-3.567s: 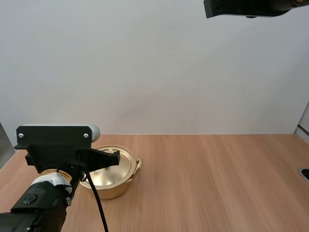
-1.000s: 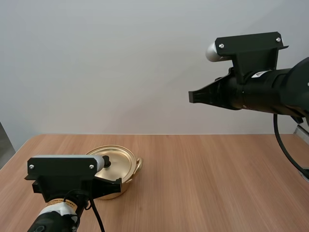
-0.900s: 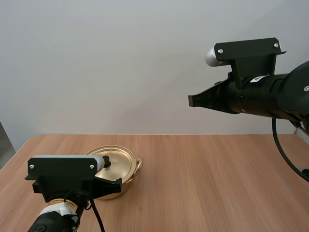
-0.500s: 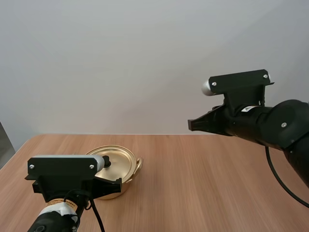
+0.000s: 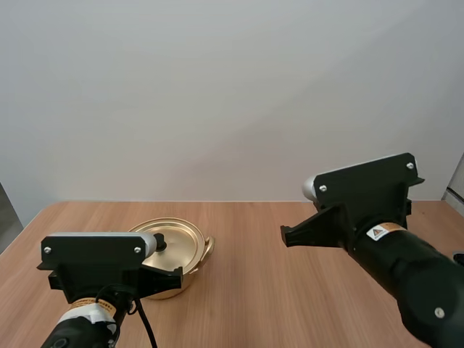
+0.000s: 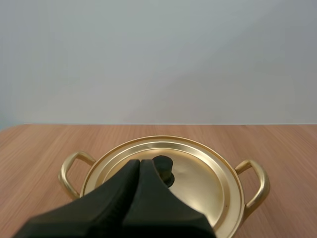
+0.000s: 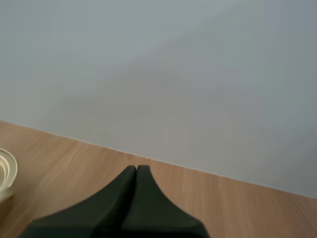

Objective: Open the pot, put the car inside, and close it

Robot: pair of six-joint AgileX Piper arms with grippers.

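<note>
On the table (image 5: 304,246), the pot (image 5: 187,278) has its lid (image 6: 198,171) on; left gripper (image 6: 139,162) by the knob (image 6: 163,166) and right gripper (image 7: 136,169) are both closed, empty (car inside? cannot tell).

Illumination is bright, even and diffuse. In the high view the wall (image 5: 217,94) reads pale grey, shading slightly darker toward its lower right. The table (image 5: 290,239) is lit uniformly, and the shadow at the base of the pot (image 5: 190,277) is faint and soft-edged.

In the left wrist view the lid (image 6: 203,171) carries a broad, soft sheen (no burnt-out glare), with a dark reflection beside the knob (image 6: 163,166).

The left gripper (image 6: 139,161) and the right gripper (image 7: 136,167), fingers pressed together, render as near-featureless black wedges. Both wrist views have a cool, bluish-grey cast.
</note>
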